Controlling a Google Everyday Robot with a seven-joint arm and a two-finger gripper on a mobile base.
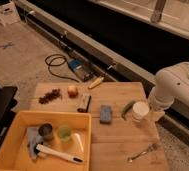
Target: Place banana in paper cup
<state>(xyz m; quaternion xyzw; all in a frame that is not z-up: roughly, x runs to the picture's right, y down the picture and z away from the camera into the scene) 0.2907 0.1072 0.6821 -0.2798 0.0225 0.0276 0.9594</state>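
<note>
Operator, note: banana (95,82) lies at far edge of desk (119,146), well apart from paper cup (140,110). Paper cup stands upright near right edge, green vegetable (127,108) just beside it. Pincer (157,113) sits low, just right of paper cup; you cannot tell whether apart or together.

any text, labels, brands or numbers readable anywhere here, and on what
No text is readable.
Dark packet on the table: any label is too blurred.
White box on the floor: no legible print.
Blue cross mark on the floor: no letters.
Hand beside the paper cup: no marking visible.
</note>
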